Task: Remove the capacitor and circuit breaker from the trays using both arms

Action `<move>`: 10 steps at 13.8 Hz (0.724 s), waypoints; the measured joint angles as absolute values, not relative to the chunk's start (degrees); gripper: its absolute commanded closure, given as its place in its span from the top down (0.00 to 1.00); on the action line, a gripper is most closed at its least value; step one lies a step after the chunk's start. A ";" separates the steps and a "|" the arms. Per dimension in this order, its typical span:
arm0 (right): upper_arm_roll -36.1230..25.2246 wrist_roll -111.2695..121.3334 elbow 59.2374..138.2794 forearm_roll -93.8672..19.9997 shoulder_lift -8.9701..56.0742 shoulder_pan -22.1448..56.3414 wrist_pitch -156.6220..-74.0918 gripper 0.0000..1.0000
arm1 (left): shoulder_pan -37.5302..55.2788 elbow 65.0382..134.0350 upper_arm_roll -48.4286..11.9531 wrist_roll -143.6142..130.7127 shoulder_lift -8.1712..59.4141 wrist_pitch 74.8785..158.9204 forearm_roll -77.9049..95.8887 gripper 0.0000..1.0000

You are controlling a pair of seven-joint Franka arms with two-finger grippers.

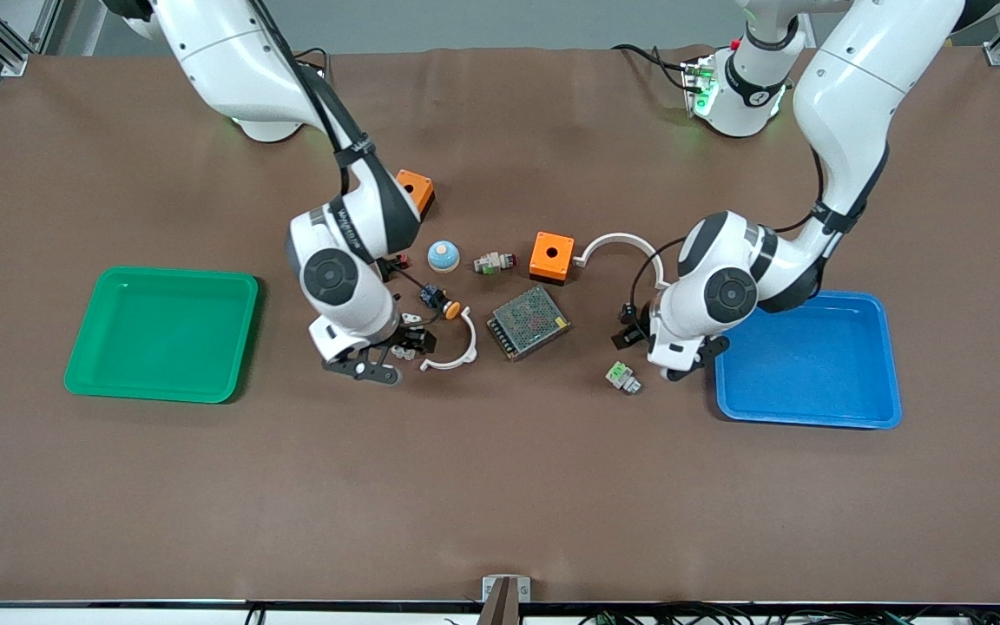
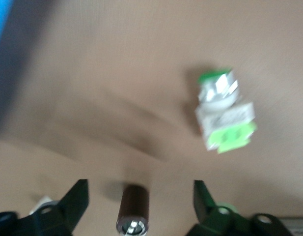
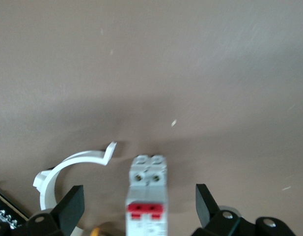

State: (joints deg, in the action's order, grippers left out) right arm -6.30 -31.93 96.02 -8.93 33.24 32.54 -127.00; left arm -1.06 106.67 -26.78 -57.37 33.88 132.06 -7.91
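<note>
left wrist view gives me the capacitor (image 2: pixel 133 210) lying on the brown table (image 2: pixel 117 73) between the spread fingers of the left gripper (image 2: pixel 140 209), beside a white-and-green connector (image 2: pixel 224 110) and near the blue tray (image 1: pixel 812 360). right wrist view: the breaker (image 3: pixel 147 194) lies between the right gripper (image 3: pixel 140 209)'s parted fingers, beside a white curved clip (image 3: pixel 68 169).

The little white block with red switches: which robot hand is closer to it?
Right. The right end effector is open with the small white rectangular breaker with red levers between its fingers. The left end effector is open at the table's other end, straddling the tiny black capacitor.
</note>
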 measured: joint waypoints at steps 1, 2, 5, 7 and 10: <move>-6.56 -27.61 94.40 -8.92 32.71 30.43 -123.98 1.00 | -1.34 104.41 -26.78 -57.14 33.82 130.51 -9.99 1.00; -6.77 -22.92 93.28 -8.92 31.64 27.77 -121.01 1.00 | -1.50 101.88 -26.80 -56.21 33.73 128.16 -12.53 1.00; -7.29 -11.38 92.15 -7.40 26.61 19.05 -112.02 1.00 | -1.38 94.20 -26.87 -53.49 33.33 121.97 -19.16 1.00; -7.49 -6.98 92.12 -4.26 22.77 14.03 -106.50 1.00 | -1.63 91.12 -26.85 -49.87 32.78 119.11 -21.64 1.00; -7.61 -1.39 92.04 -2.03 17.68 8.05 -100.13 1.00 | -3.63 89.22 -26.81 -39.93 29.59 112.90 -22.44 1.00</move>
